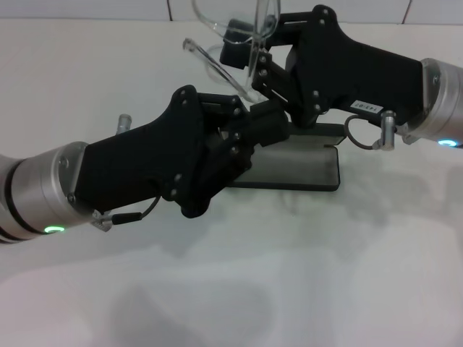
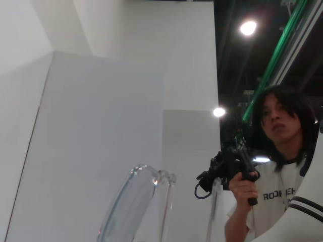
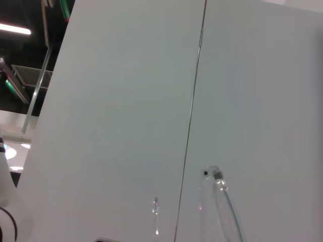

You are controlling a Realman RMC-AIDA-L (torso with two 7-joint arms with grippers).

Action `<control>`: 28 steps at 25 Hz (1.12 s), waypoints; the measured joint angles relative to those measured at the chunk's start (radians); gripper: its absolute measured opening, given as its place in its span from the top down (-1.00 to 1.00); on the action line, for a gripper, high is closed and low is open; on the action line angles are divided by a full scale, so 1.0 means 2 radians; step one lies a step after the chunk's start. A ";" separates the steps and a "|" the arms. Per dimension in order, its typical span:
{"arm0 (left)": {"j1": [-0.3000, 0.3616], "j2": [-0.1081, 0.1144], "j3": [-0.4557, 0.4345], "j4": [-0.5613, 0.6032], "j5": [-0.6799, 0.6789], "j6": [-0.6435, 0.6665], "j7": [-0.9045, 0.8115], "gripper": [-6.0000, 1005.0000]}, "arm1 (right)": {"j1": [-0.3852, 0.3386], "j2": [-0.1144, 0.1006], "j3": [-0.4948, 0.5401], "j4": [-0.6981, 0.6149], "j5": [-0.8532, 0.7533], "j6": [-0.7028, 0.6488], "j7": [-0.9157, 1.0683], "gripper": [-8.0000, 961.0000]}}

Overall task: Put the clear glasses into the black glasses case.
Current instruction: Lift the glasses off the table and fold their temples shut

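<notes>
Both the left hand [image 1: 278, 124] and right hand [image 1: 242, 50] seem closed on the light, slippery, fragile glasses [image 1: 231, 43], above the open case [image 1: 304, 170]; hold the frame, not lenses.

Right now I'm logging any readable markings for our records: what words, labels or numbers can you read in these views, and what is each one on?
"RO" and further letters, partly hidden by the white robot arm: on the white T-shirt of the person in the left wrist view.
Small white label on the right arm, near the right gripper: printed characters too small to read.
Clear glasses and black glasses case: no text visible.
</notes>
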 joint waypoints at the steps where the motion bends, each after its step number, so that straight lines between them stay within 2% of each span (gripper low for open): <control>1: 0.000 0.000 0.000 0.000 0.000 0.000 0.000 0.88 | 0.000 0.000 0.000 0.000 0.001 0.000 0.000 0.74; 10: 0.001 -0.001 0.000 0.000 -0.004 0.020 0.001 0.88 | 0.000 0.000 -0.010 0.000 0.002 0.013 -0.009 0.74; 19: 0.002 -0.003 -0.004 -0.006 -0.015 0.017 0.000 0.88 | -0.001 0.000 -0.046 -0.025 0.002 0.049 -0.018 0.74; 28: 0.006 -0.002 -0.005 -0.013 -0.032 0.014 0.000 0.88 | -0.001 0.000 -0.050 -0.028 0.001 0.057 -0.020 0.74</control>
